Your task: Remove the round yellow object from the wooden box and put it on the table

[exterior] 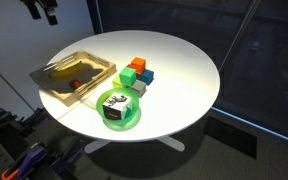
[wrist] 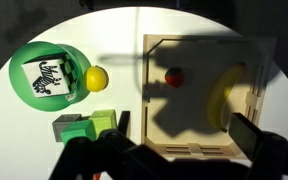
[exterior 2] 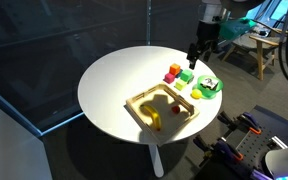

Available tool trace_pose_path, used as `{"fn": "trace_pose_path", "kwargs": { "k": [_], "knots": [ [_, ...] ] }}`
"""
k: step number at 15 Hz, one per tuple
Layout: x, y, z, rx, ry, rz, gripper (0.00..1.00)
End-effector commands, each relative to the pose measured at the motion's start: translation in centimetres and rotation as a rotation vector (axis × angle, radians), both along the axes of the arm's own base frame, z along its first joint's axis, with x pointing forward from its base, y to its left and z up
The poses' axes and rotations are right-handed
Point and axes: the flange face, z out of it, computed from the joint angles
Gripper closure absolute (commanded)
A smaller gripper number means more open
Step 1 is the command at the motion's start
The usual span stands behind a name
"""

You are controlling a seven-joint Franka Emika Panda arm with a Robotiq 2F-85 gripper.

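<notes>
On the table (exterior: 184,60), in the wrist view, the wooden box (wrist: 189,120) lies right of the plate (wrist: 22,62), with the blocks (wrist: 89,125) clustered below the plate, just beside the box's lower left corner. The round piece (wrist: 95,77) sits at the plate's rim between plate and box, outside the box, and a square item (wrist: 46,77) lies on the plate. Inside the box the banana (wrist: 224,95) lies at the right, with a small piece (wrist: 174,77) left of it, apart.

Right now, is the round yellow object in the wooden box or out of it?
Out. The round yellow object rests on the table beside the green plate, outside the wooden box.
</notes>
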Motion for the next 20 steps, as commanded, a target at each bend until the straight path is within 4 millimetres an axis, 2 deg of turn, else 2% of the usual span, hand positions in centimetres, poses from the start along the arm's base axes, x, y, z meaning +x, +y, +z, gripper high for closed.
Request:
{"fn": "trace_pose_path", "kwargs": {
  "k": [1, 11, 12, 20],
  "knots": [
    [-2.0, 0.6, 2.3, -0.015, -0.042, -0.013, 0.0],
    [-4.2, 1.2, 4.4, -0.008, -0.022, 0.052, 0.0],
    [-3.3, 1.2, 3.8, -0.014, -0.026, 0.036, 0.0],
    [-3.3, 1.2, 3.6, -0.014, -0.021, 0.036, 0.0]
  ]
}}
